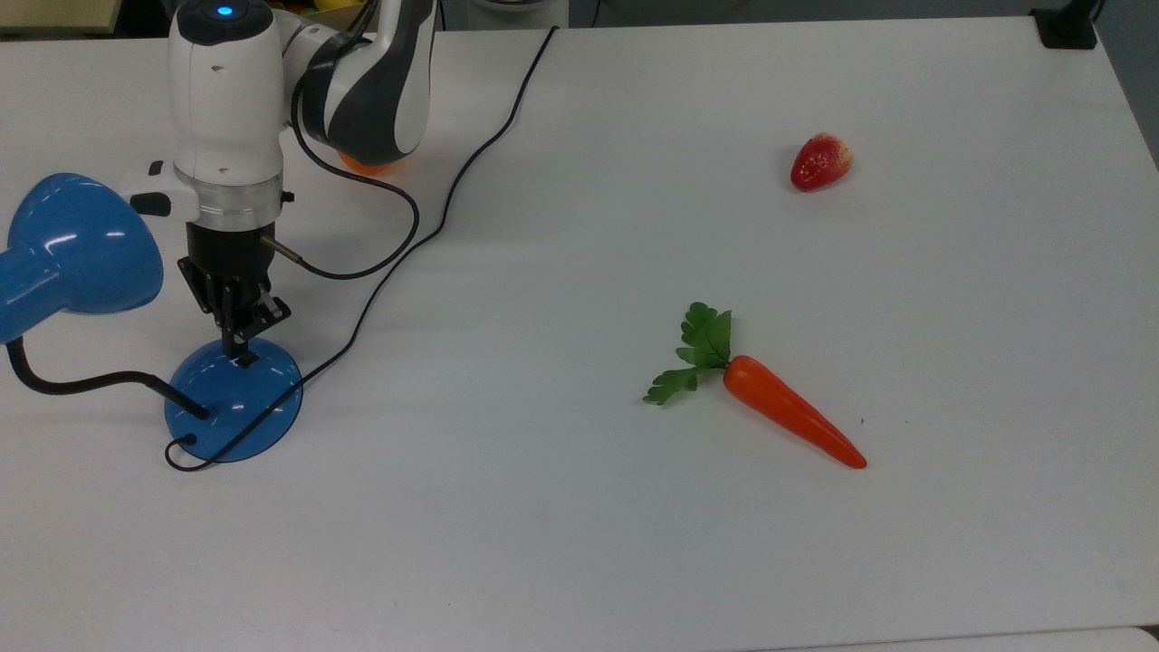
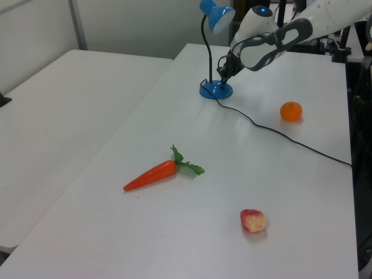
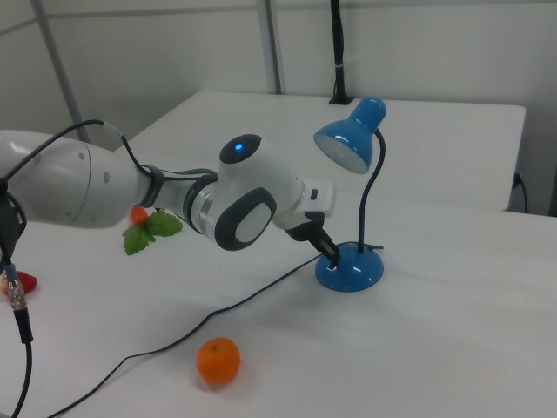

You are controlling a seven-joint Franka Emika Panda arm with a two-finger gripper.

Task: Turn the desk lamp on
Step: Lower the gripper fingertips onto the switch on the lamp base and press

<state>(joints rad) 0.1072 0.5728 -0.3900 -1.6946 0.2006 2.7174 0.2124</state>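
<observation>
The blue desk lamp stands at the top view's left: cone shade, bendy black neck, round domed base. Its thin black cord runs off toward the table's far edge. My gripper points down with its fingers together, the tips resting on the base's upper part where the small black switch sits. In the left view the gripper meets the lamp base at the table's far end. The right view has the gripper on the base, with the shade above. The shade looks unlit.
A toy carrot with green leaves lies mid-table and a red strawberry sits at the top view's upper right. An orange rests behind my arm. The arm's own cable loops beside the lamp.
</observation>
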